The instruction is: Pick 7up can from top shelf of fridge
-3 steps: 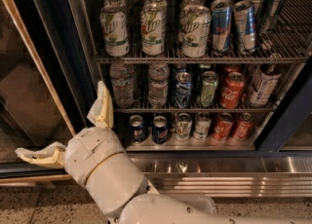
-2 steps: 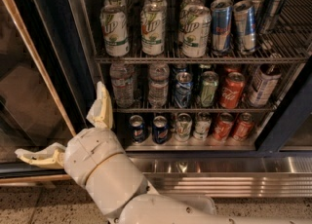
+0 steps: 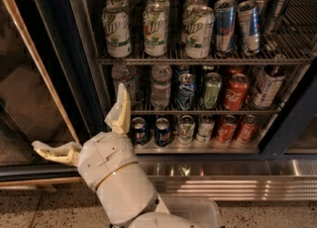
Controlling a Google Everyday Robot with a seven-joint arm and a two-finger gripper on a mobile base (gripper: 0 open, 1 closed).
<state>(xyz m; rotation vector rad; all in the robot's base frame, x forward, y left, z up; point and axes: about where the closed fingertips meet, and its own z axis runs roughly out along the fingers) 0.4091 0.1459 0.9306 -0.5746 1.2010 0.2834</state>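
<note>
Gripper (image 3: 78,116) first: where is it, seen from the top shelf (image 3: 208,61)?

It hangs well below the top shelf, under its left end, in front of the dark frame of the fridge (image 3: 74,73).

Is the claw closed on something?

No. Its two cream fingers (image 3: 120,109) are spread wide, one pointing up and one pointing left, and nothing is between them.

And the 7up can (image 3: 117,31)?

It stands upright at the front left of the top shelf, not touched. Two more cans of the same kind stand beside it in the front row, with others behind.

What is on the right part of the top shelf?

Red Bull cans (image 3: 225,26), also upright. Just below the top shelf I see water bottles (image 3: 161,85) and a Coca-Cola can (image 3: 235,92).
</note>
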